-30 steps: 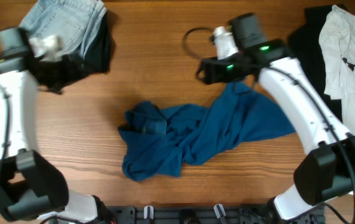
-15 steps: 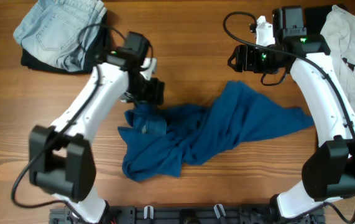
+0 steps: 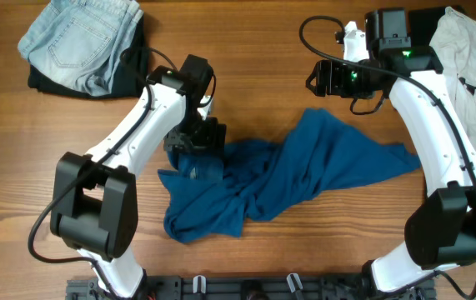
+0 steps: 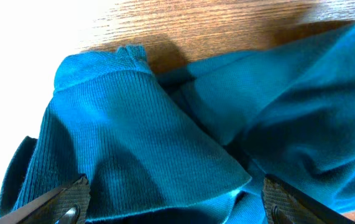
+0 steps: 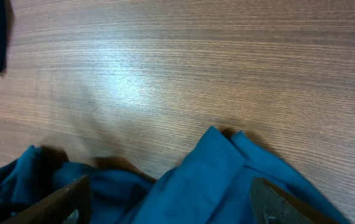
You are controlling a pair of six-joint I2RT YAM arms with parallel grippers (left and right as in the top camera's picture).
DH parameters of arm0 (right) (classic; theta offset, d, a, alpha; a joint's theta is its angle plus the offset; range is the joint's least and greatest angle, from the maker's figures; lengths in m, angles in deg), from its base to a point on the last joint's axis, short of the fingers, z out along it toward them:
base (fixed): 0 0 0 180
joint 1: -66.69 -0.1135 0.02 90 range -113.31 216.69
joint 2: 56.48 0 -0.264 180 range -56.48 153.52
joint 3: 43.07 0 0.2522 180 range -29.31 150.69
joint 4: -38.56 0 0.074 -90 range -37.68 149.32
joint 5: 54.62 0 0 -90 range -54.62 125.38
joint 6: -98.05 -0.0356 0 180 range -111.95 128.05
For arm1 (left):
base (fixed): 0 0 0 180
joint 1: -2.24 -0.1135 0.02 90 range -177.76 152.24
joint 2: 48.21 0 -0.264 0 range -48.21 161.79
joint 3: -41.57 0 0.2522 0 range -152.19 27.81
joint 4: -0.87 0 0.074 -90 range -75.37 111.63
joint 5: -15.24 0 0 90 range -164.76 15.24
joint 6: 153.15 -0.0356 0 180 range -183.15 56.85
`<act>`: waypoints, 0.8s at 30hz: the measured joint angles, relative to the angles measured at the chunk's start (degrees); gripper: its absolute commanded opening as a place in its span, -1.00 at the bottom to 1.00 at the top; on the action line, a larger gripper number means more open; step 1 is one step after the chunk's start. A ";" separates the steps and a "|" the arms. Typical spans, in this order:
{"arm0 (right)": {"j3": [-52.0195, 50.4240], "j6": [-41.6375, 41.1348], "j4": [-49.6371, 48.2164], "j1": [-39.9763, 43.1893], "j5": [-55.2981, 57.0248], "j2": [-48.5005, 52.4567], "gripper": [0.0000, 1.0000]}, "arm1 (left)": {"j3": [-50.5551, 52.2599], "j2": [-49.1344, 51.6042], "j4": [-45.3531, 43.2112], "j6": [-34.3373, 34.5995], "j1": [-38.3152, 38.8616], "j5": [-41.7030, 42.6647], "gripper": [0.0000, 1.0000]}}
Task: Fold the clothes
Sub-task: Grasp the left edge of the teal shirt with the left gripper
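The clothes in play are a deep-blue shirt (image 3: 279, 179), crumpled in the middle of the table. My left gripper (image 3: 196, 137) hangs low over its bunched left end. In the left wrist view that gripper (image 4: 177, 202) is open, its fingertips (image 4: 71, 200) wide apart on either side of a ribbed blue fold (image 4: 133, 124), gripping nothing. My right gripper (image 3: 329, 79) sits just behind the shirt's upper point. In the right wrist view it (image 5: 174, 202) is open above that blue corner (image 5: 227, 168), and it holds nothing.
Pale-blue denim (image 3: 83, 37) lies on a black piece (image 3: 133, 62) at the back left. A white tee with black print (image 3: 471, 83) covers another black piece (image 3: 413, 50) at the back right. Bare wood (image 5: 183, 74) stretches behind the shirt.
My left arm swung from the denim pile at the far left over to the shirt's left end. The right gripper drew back to the right, then held still; the shirt's right side is no longer hidden by the arm.
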 measured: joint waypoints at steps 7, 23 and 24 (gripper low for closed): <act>0.00 0.24 -0.61 0.00 0.00 0.48 0.62 | 5.03 0.00 -2.75 0.17 0.00 -1.20 0.45; 0.00 0.66 -2.25 0.00 0.00 0.48 0.62 | 10.14 0.04 -12.68 7.10 0.00 -6.86 0.54; 0.00 0.66 -2.27 0.00 0.00 0.48 0.62 | 9.18 0.09 -12.55 7.61 0.00 -5.97 0.57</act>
